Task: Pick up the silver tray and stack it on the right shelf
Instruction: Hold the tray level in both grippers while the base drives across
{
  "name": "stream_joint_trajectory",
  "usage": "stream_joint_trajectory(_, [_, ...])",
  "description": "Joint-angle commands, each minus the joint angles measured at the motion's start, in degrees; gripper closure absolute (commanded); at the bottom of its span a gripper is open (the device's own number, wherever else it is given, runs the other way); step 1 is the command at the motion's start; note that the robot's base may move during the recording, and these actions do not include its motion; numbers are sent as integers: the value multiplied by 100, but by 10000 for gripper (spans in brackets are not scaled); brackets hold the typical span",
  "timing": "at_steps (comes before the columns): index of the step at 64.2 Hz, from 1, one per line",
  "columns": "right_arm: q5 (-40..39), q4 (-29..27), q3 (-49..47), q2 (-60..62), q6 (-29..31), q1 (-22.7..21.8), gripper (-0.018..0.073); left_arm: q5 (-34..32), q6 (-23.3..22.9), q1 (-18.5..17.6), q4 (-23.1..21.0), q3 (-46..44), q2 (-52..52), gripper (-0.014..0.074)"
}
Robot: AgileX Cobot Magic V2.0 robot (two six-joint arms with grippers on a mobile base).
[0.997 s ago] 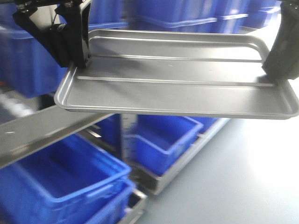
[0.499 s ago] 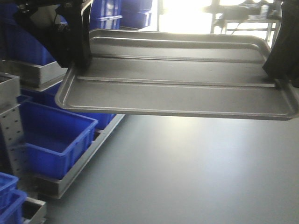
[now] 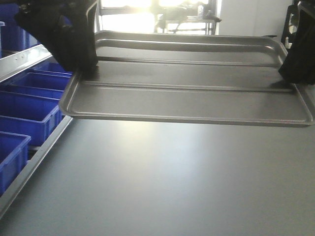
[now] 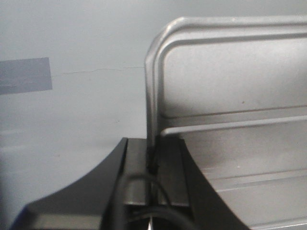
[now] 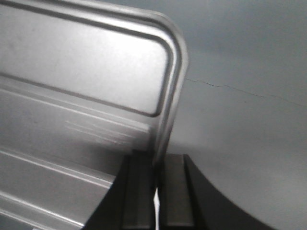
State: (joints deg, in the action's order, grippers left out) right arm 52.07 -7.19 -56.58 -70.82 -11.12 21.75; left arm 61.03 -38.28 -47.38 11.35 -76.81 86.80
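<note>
The silver tray [image 3: 187,91] hangs level in the air, held by its two short ends, its two long ribs running across its floor. My left gripper [image 3: 81,73] is shut on the tray's left rim; in the left wrist view the rim [image 4: 152,120] runs down between the black fingers [image 4: 168,167]. My right gripper [image 3: 290,83] is shut on the right rim, and the right wrist view shows that rim [image 5: 168,110] pinched between the fingers [image 5: 141,187]. The right shelf is out of view.
Blue plastic bins [image 3: 29,105] sit in rows at the left on a low metal-edged rack [image 3: 34,160]. Grey floor [image 3: 162,182] spreads below the tray. A bright window and furniture [image 3: 167,14] lie far ahead.
The view has swung right: the blue bins and rack slid off to the left and open grey floor now lies under the tray. The tray and both grips look unchanged.
</note>
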Motion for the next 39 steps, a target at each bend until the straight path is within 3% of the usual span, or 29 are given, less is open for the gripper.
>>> stream_joint_trajectory(1, [-218,48,-197,146,168,9,503,-131,95,-43,121,-167,-234,697])
stream_joint_trajectory(39, [-216,48,-197,146,168,9,503,-123,95,-43,110,-167,-234,697])
